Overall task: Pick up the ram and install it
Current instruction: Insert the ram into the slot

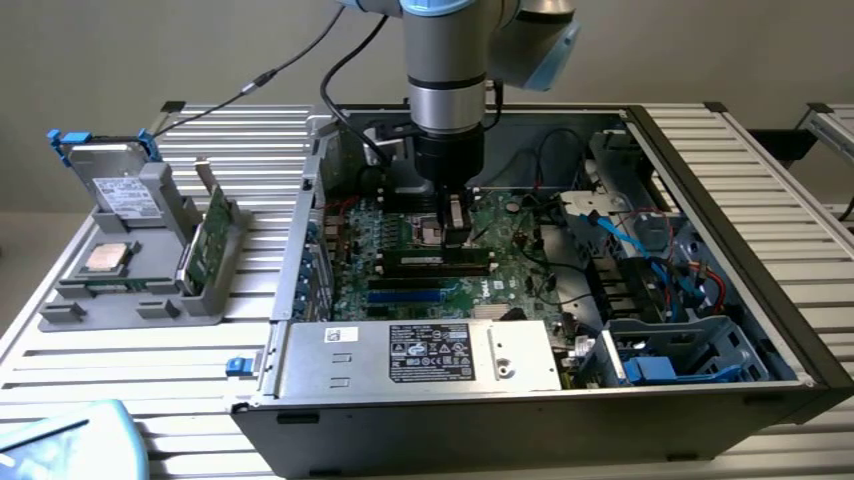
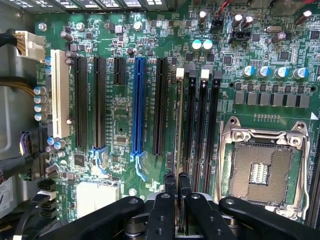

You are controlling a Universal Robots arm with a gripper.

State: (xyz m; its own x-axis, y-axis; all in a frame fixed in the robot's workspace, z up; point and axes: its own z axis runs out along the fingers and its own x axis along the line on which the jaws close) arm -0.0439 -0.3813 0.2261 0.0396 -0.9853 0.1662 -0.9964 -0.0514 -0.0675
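A: Where's the ram (image 2: 178,135)?
B: Standing edge-on in a memory slot (image 2: 191,130) on the motherboard (image 2: 120,120), beside the CPU socket (image 2: 261,167).
A: And the end effector (image 2: 178,184)?
B: Inside the open computer case (image 1: 747,210), fingers (image 2: 170,186) pinched closed on the ram's upper edge.

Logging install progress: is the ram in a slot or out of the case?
In: the ram stands on edge in a motherboard slot beside the CPU socket, with the gripper shut on its end.
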